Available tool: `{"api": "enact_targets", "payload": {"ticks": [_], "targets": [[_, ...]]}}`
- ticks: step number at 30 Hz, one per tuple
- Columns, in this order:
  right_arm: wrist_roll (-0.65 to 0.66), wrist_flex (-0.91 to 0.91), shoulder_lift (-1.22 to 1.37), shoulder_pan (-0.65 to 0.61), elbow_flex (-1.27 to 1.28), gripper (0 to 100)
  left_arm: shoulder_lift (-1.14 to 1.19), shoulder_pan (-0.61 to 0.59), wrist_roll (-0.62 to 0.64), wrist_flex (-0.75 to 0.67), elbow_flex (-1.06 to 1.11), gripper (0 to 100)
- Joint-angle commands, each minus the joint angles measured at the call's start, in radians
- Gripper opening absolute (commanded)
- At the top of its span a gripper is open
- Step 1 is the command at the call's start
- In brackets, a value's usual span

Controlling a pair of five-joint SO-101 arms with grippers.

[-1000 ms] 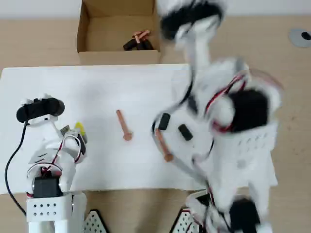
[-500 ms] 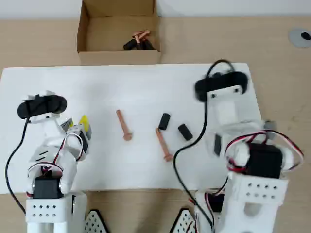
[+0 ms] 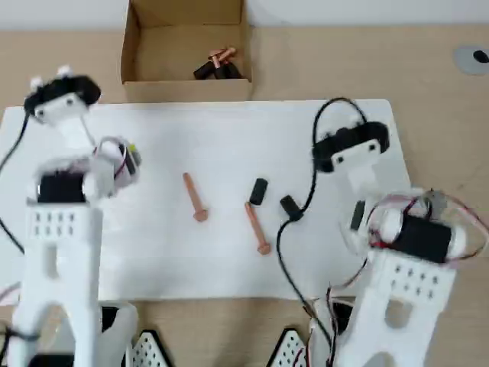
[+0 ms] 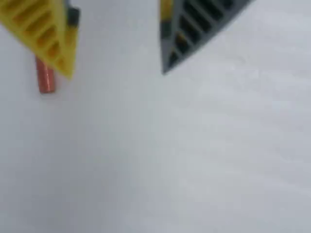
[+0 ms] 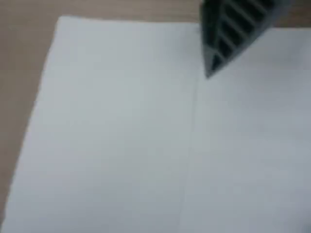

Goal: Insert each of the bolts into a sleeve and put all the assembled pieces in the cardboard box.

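Two copper bolts lie on the white sheet, one left of centre and one near the middle. Close to the second bolt are two black sleeves. The cardboard box at the back holds assembled pieces. My left gripper hangs open over bare sheet to the left of the bolts, and a bolt's end peeks from behind its yellow finger. My right gripper sits to the right of the sleeves, above the sheet.
Bare wooden table borders the sheet on the right and at the back. A grey disc lies at the far right. The sheet's edge and a fold line run under the right arm.
The right arm swung back from over the box and the middle to the right side of the sheet. The left arm rose and shifted toward the back left.
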Motion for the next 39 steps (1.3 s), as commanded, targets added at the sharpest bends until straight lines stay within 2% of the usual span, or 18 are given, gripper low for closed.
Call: {"api": "enact_targets", "payload": {"ticks": [1,5,9,13,18,22,26,31,35,39], "targets": [[0.021,-0.008,-0.163,-0.067,0.056,50.8,0.084,0.009,-0.008,0.104,-0.213,13],[0.017,-0.083,-0.329,-0.105,0.243,50.8,0.085,0.017,-0.074,0.160,-0.275,13],[0.018,-0.221,-0.418,-0.081,0.437,50.8,0.094,0.008,-0.081,0.169,-0.252,13],[0.006,-0.385,-0.398,-0.077,0.547,50.8,0.094,0.008,-0.081,0.166,-0.183,13],[-0.109,-0.502,-0.278,-0.082,0.521,50.8,0.094,-0.052,-0.078,0.161,-0.124,13],[-0.190,-0.485,-0.105,-0.084,0.410,50.8,0.094,-0.161,-0.081,0.164,-0.109,13],[-0.192,-0.434,0.082,-0.091,0.294,50.8,0.094,-0.193,-0.081,0.169,-0.107,13],[-0.199,-0.423,0.205,-0.165,0.216,50.8,0.094,-0.164,-0.081,0.166,-0.091,13],[-0.193,-0.413,0.170,-0.243,0.220,50.8,0.087,-0.117,-0.084,0.161,-0.055,13],[-0.181,-0.381,0.122,-0.271,0.229,50.8,0.087,-0.032,-0.084,0.112,-0.032,12]]}}
